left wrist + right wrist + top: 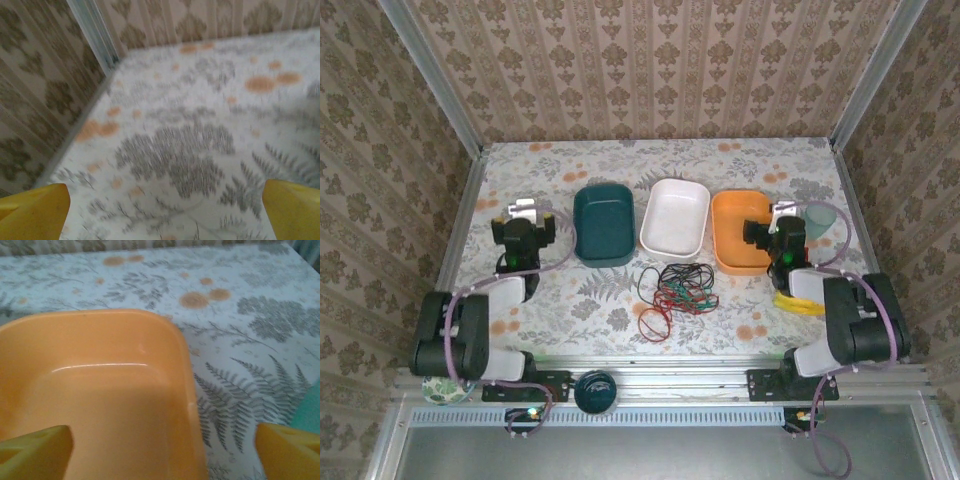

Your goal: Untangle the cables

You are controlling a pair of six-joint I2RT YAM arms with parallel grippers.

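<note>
Red, green and black cables (672, 290) are lying tangled; your left gripper (165, 212) is hovering, jaws wide, over floral table (200, 125), right gripper (165, 452) gaping likewise above orange bin (100, 325).

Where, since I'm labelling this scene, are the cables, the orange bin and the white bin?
cables (680, 290): top external view, middle of the tangle.
orange bin (730, 218): top external view, bare inner floor.
white bin (675, 215): top external view, bare inner floor.
</note>
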